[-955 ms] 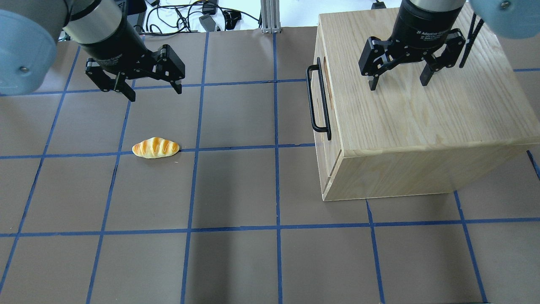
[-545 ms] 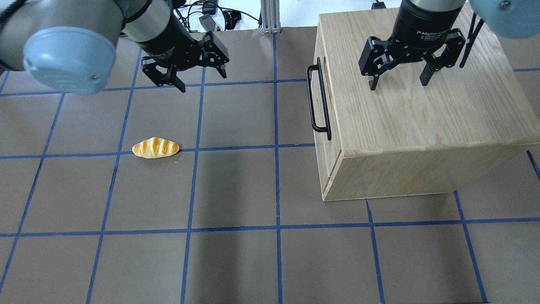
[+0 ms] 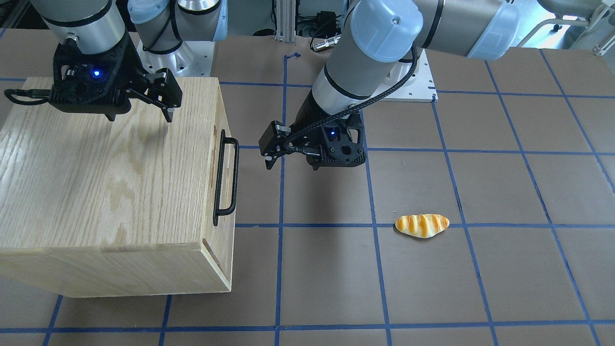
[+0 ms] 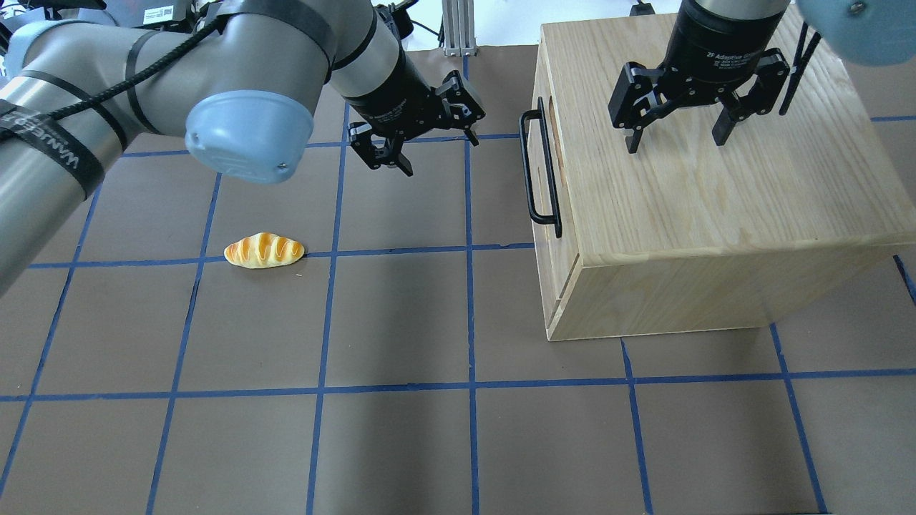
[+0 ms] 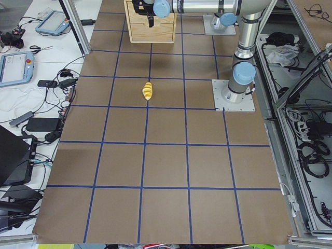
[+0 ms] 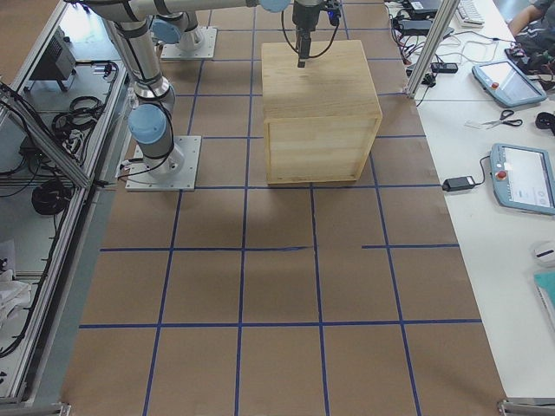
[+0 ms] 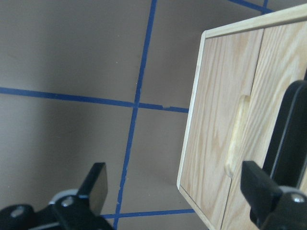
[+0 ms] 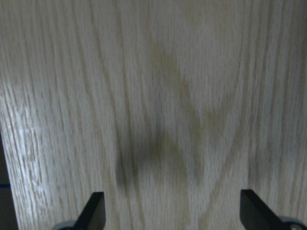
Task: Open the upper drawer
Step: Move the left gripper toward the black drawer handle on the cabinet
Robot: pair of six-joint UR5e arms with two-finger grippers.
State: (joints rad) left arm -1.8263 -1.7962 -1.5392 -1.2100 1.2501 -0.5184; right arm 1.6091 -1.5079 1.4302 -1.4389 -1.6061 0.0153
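I see a wooden cabinet (image 4: 715, 179) that stands on the brown surface (image 4: 401, 322) with blue lines. The upper drawer (image 7: 283, 57) is in the top part of the cabinet's front. It is pushed all the way in, so its face is level with the rest of the cabinet's front. A long black handle (image 4: 527, 168) sticks out from the drawer's face, and nothing is touching it. Below the drawer, on the same front of the cabinet, is the lower panel (image 7: 216, 110). My left gripper (image 4: 441, 156) hangs in the air out in front of the cabinet, on the side where the handle is. It is near the handle, but there is a gap between them. Its jaws are wide apart and hold nothing, and they point mostly down at the surface. From my left wrist I see the handle as a dark blur just past one fingertip (image 7: 261, 189). My right gripper (image 4: 676, 144) hangs over the cabinet's top, above the wood. Its jaws are wide apart too and hold nothing, and they point down at the top. My right wrist view is filled with the wood grain of the cabinet's top, with a soft shadow on it. A little bread roll (image 4: 264, 251) lies on the surface well away from the cabinet, out past my left gripper on the handle side. No other thing touches it.
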